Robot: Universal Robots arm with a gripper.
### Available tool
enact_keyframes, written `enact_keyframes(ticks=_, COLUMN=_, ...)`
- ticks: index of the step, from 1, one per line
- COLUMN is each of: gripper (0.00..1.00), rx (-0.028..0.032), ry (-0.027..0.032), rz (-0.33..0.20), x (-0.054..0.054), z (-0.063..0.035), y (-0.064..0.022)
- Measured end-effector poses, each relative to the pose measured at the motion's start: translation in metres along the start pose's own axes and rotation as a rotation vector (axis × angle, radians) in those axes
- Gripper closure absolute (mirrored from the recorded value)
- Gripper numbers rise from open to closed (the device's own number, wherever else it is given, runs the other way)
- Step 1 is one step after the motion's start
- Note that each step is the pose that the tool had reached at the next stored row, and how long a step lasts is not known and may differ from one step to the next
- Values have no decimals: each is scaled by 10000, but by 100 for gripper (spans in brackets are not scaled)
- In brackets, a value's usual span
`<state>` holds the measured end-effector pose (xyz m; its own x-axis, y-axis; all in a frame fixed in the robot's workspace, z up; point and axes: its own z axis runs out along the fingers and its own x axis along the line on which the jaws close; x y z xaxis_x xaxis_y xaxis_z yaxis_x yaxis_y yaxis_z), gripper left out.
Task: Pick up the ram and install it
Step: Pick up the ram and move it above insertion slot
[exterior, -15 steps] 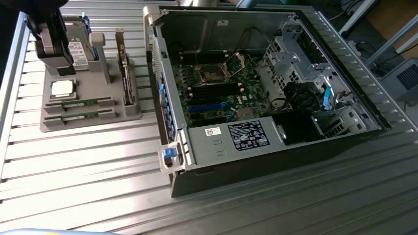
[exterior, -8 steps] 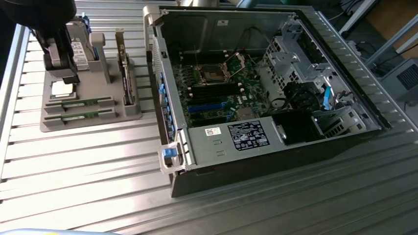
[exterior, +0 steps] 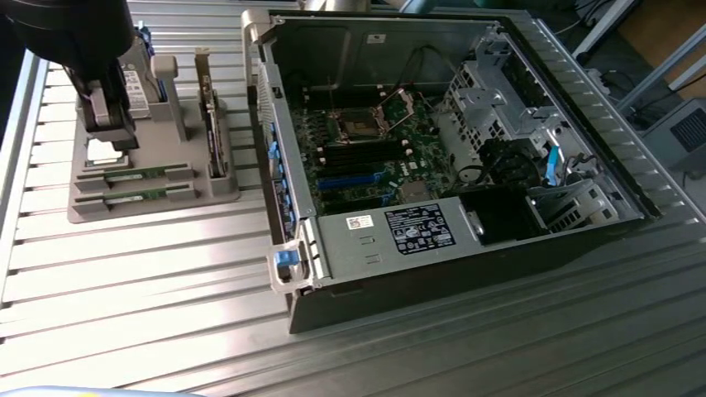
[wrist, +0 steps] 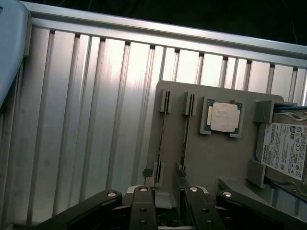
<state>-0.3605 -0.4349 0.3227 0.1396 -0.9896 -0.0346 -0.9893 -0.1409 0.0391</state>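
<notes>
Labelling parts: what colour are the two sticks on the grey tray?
Green: the long thin ram sticks, best in the exterior view.

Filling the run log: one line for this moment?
gripper: open, over tray | ram and twin: in tray, unheld | PC case: open

The ribbed table (exterior: 144, 281) lies bare across the lower part of the exterior view, so there is open room there. The two ram sticks (exterior: 145, 174) lie uncovered from above in the grey tray (exterior: 83, 207), yet the upright expansion card (exterior: 210, 124) and hard drive (wrist: 288, 148) stand close by. The case wall (exterior: 264, 116) rises between tray and motherboard (exterior: 386, 157); drive cage (exterior: 497, 91) and power supply (exterior: 417, 230) hem that board in
</notes>
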Motion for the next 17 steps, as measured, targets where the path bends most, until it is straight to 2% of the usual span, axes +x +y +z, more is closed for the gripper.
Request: enact_keyframes(ticks=17, gripper=70, rx=1, ry=-2, rz=0, x=10, z=275, y=-11)
